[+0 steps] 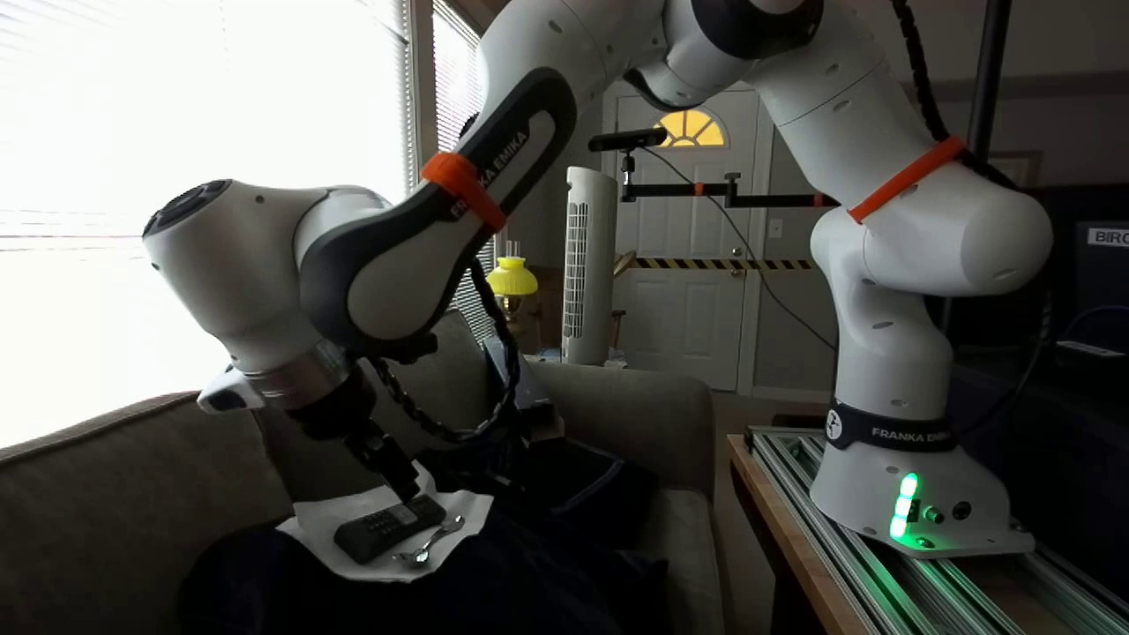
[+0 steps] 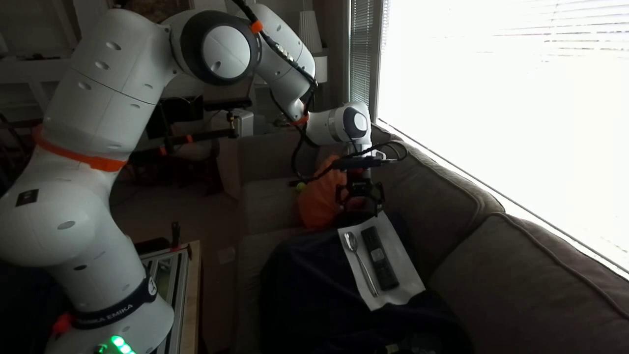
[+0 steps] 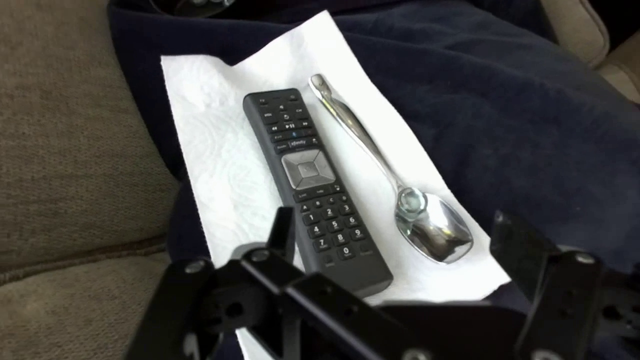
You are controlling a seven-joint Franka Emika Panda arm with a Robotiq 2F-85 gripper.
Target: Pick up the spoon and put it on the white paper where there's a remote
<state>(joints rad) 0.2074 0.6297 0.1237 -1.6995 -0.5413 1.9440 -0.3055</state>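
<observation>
Wrist view frames the spoon's bowl point(image 3: 434, 229) between 2 parted fingers point(image 3: 282, 232).

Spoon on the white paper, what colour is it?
The spoon is shiny silver, clearest in the wrist view.

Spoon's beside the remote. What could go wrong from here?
In the wrist view, the open gripper frames parts of the metal spoon and Xfinity remote; closing could shove the remote. The rumpled white paper towel might snag and drag both. The spoon lies near the towel's edge; a nudge may push it onto the dark blue cloth.
</observation>
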